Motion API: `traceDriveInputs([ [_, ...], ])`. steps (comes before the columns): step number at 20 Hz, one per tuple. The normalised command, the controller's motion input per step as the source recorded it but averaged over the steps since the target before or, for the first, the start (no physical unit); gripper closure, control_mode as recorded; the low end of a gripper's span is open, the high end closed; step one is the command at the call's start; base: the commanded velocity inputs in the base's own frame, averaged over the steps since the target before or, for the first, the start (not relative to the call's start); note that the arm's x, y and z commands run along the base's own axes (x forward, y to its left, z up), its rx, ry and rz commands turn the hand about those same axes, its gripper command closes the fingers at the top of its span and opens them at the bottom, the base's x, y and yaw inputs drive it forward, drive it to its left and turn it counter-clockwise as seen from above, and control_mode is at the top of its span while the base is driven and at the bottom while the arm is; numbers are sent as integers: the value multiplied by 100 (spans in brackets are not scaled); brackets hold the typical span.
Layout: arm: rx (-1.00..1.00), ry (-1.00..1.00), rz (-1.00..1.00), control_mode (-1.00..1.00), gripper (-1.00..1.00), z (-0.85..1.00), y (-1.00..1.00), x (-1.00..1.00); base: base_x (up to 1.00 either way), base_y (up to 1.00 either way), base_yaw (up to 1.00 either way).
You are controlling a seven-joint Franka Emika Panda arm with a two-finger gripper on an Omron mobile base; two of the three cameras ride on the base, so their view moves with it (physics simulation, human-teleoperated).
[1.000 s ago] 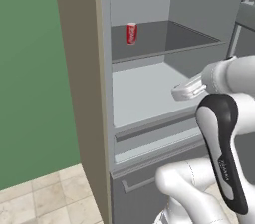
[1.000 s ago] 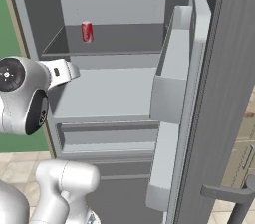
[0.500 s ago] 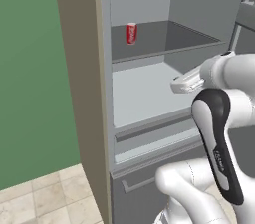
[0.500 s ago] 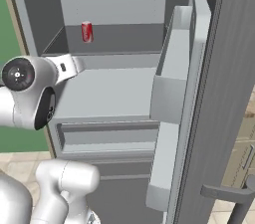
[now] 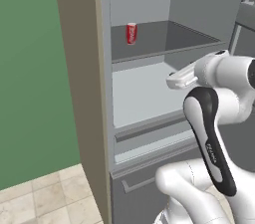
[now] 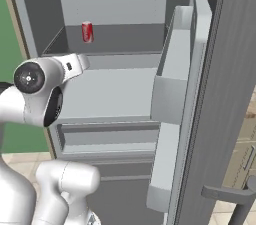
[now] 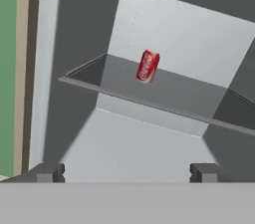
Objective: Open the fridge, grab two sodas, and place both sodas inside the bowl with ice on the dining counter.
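One red soda can (image 7: 148, 66) stands upright on the upper shelf of the open fridge (image 5: 144, 93), toward its left side. My claw (image 7: 125, 172) is spread wide and empty, well short of the can, which sits above and ahead between my fingertips (image 7: 47, 172).

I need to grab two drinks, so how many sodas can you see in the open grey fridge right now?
1: a small red soda can with white lettering, upright on the upper shelf toward the left. No second drink is visible; it may be hidden outside these views.
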Motion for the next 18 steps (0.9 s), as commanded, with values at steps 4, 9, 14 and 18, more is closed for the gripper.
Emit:
traceDriveInputs([
  [4,13,0,0,-100,-100,1,-10,22,0,0,0],
  [9,19,0,3,-100,-100,1,-16,7,0,0,0],
  [14,19,0,3,-100,-100,11,-26,4,0,0,0],
  [18,15,3,2,-100,-100,36,-21,32,0,0,0],
])
